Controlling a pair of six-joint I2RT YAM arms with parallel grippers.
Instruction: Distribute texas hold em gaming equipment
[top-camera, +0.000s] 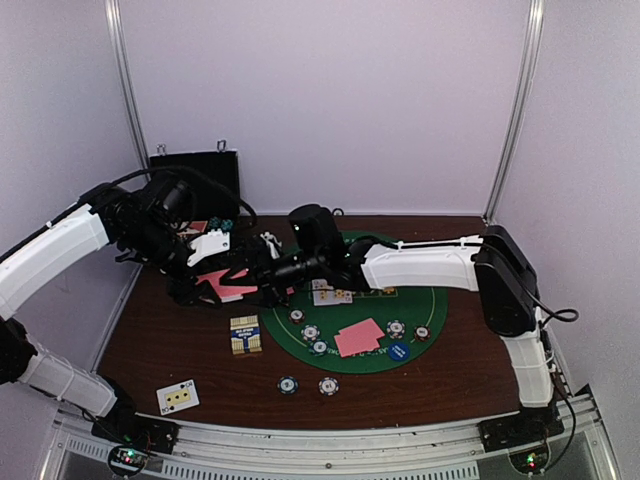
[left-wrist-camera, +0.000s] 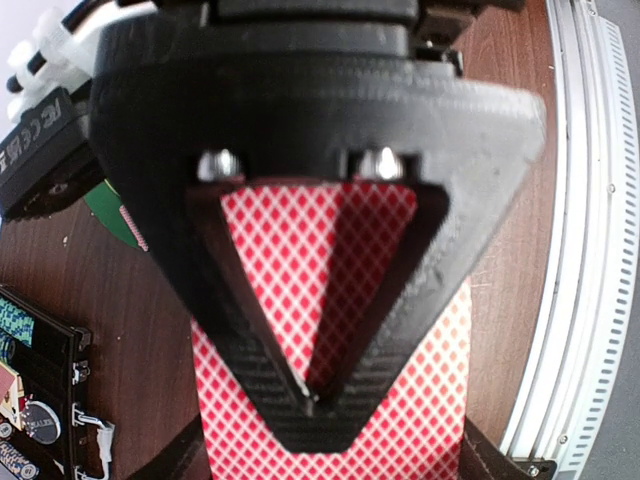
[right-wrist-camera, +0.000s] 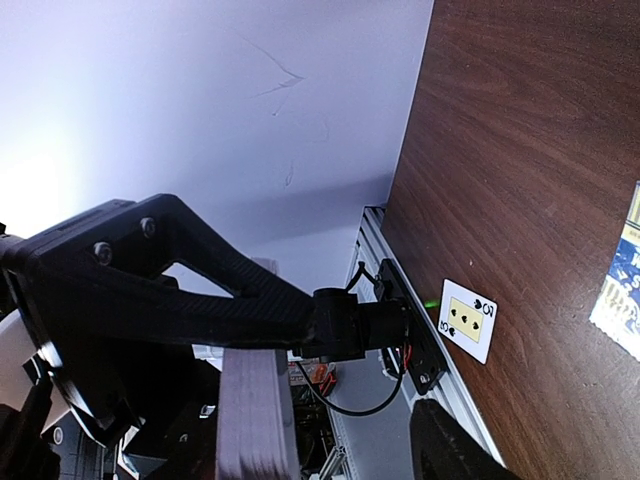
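Observation:
A deck of pink-backed cards hangs in the air at the left of the table between my two grippers. My right gripper reaches in from the right but does not grip the deck yet; its fingers flank the deck's sides. My left gripper holds the deck between its fingers. On the green mat lie face-down cards, face-up cards, striped chips and a blue disc. Two chips lie off the mat.
A yellow-blue card box lies left of the mat. A face-up spade card lies near the front left corner; it also shows in the right wrist view. The open black case stands at the back left.

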